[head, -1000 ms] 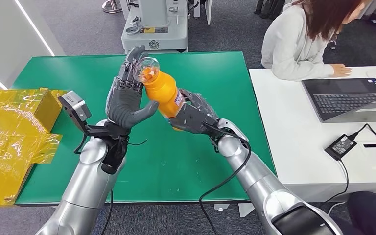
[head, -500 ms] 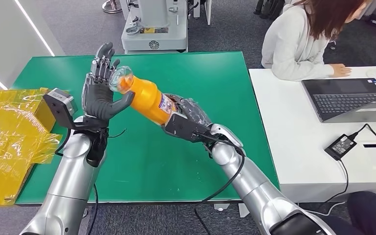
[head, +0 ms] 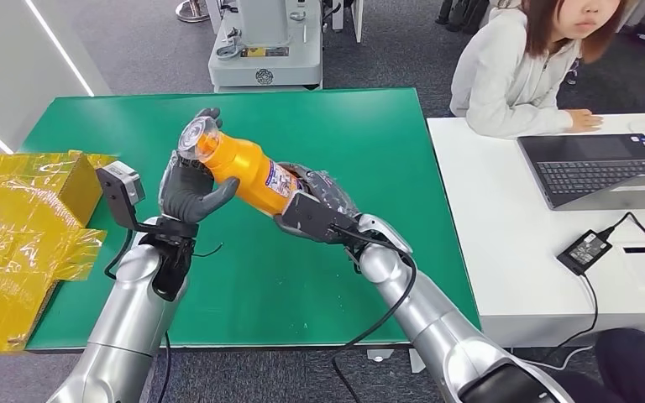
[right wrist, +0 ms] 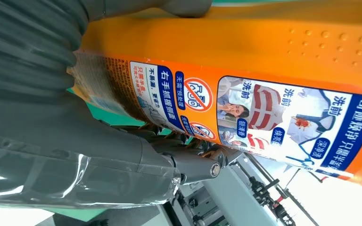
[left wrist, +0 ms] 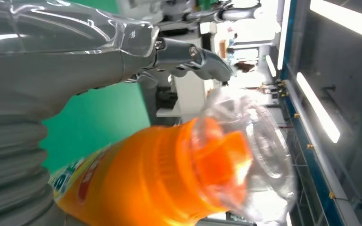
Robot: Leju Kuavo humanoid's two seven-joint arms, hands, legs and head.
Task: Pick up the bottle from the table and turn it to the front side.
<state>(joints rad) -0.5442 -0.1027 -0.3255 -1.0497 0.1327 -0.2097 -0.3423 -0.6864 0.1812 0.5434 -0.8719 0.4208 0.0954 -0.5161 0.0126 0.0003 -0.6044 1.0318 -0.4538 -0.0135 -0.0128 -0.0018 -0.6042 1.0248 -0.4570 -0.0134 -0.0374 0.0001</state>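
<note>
Head view: the green table (head: pixel 369 134) spans the middle of the scene, with a white desk (head: pixel 521 252) at 3 o'clock carrying a laptop (head: pixel 596 168), a person (head: pixel 521 67) seated at 1 o'clock, and crumpled yellow wrapping (head: pixel 17 227) at 9 o'clock. Above the table's centre the orange bottle (head: pixel 248 172) is held in the air, lying nearly level, its clear cap pointing toward 10 o'clock. The right hand (head: pixel 315 210) grips the labelled lower body from the 4 o'clock side, fingers wrapped round it. The left hand (head: pixel 189 185) is open beside the shoulder and neck, thumb under the bottle and fingers stretched out behind the cap; the left wrist view shows the cap end close against that hand, though I cannot tell how firmly it presses. The right wrist view shows printed label panels facing the camera.

The pick-up looks done; the turning step is in hand. Next likely calls for the left hand to take hold and help roll the bottle about its long axis, without letting it slip.
</note>
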